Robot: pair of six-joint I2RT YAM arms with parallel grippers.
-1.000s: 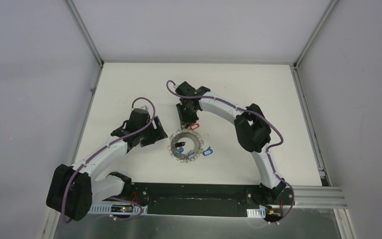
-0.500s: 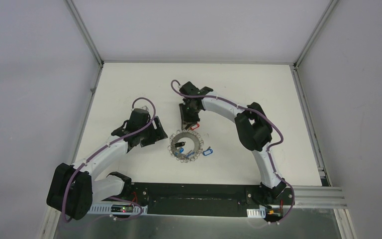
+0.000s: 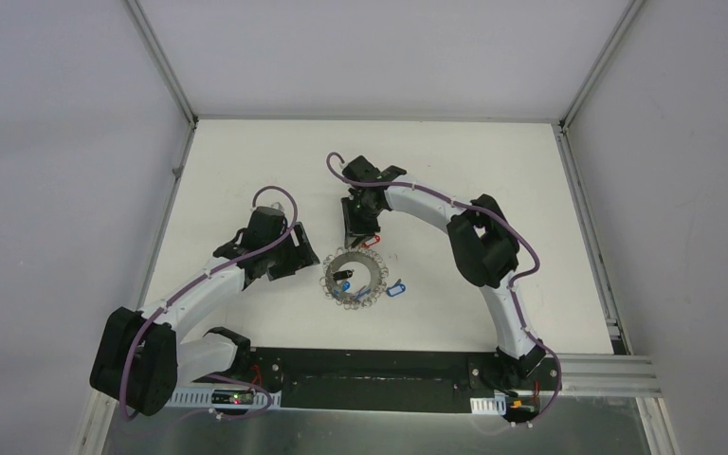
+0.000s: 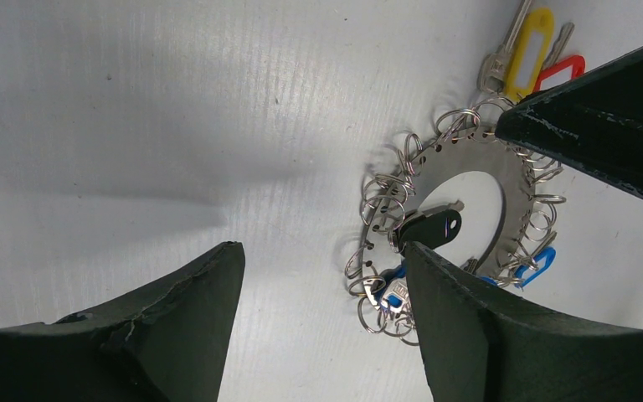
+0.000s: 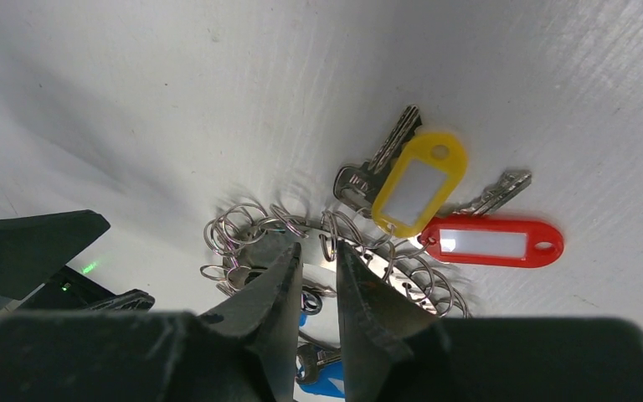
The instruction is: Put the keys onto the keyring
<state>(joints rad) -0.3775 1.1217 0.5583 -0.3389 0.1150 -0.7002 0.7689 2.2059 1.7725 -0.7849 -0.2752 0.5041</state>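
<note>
White bench (image 3: 493, 171) carries the keyring (image 3: 376, 277), flat at centre. The blue key (image 3: 395, 289) lies just off its 4 o'clock rim, long axis 8-to-2 o'clock. The red key (image 3: 371, 243) sits at 1 o'clock. The right gripper (image 5: 318, 251), nearly closed, straddles a 12 o'clock loop (image 5: 328, 243); I cannot tell whether it pinches. The left gripper (image 4: 322, 251) hangs spread at 9 o'clock.

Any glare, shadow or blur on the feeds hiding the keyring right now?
Top view: even light, no glare, but the keyring is tiny. Left wrist: a soft shadow crosses the table, the ring's loops are sharp. Right wrist: yellow tag and red tag are crisp; the dark right gripper hides part of the ring.
</note>
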